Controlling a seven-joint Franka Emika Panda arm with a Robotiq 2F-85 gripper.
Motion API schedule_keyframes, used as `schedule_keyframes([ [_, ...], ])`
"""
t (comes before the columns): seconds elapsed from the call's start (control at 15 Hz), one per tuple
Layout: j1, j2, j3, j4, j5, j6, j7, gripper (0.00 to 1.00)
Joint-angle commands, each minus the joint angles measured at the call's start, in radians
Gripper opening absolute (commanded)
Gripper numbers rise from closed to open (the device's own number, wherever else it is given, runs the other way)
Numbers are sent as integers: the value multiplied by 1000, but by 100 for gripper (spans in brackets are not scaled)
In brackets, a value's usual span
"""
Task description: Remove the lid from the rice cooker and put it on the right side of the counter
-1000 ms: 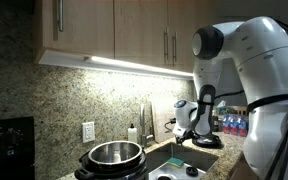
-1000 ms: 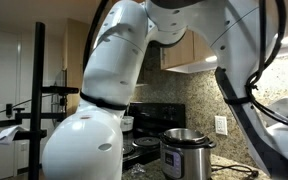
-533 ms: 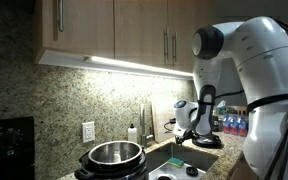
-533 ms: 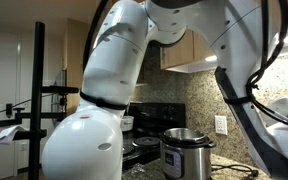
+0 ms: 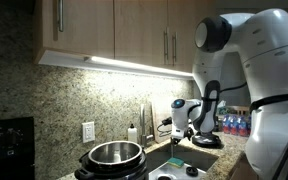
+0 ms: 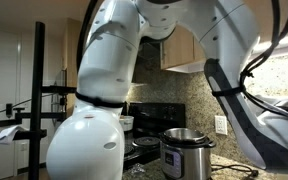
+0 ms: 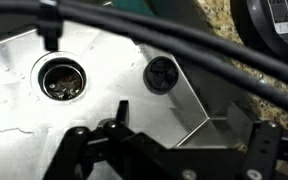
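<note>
**Wrist view: gripper spread over the sink, lid on the counter**

The gripper [image 7: 174,152] stood with its fingers [image 7: 84,150] wide apart and nothing between them. Directly below it lay the steel sink [image 7: 14,60], with the drain [image 7: 59,78] to one side and a second dark round fitting [image 7: 161,73] near the basin's corner. Black cables [image 7: 184,50] crossed the picture in front of the basin.

Beyond the sink corner, at the upper right edge, the lid [image 7: 276,22] rested on the granite counter [image 7: 220,22]. Only part of it showed: a dark round body with grey markings. It lay clear of the gripper, not touching it.

In an exterior view, the gripper [image 5: 181,128] hung above the sink area, beside the faucet [image 5: 147,120], at the end of the white arm [image 5: 249,60]. The cooker [image 5: 112,160] stood on the far side of the sink from the gripper, uncovered, its shiny steel pot [image 5: 114,152] exposed. In an exterior view, the cooker [image 6: 184,152] sat next to the stove [image 6: 144,150], again with no lid on it.
</note>
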Motion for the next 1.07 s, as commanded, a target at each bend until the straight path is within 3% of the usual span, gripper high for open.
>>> schedule_keyframes([
  [0.0,-6,-182,4,-152,-162,53,-60,100],
  [0.2,-16,-274,-21,-270,-214,142,-171,100],
  [0.47,-43,-322,-66,-379,-146,216,-424,100],
  [0.87,-47,-481,-78,-477,87,104,-738,100],
  [1.0,-21,-483,-81,-427,141,92,-772,100],
])
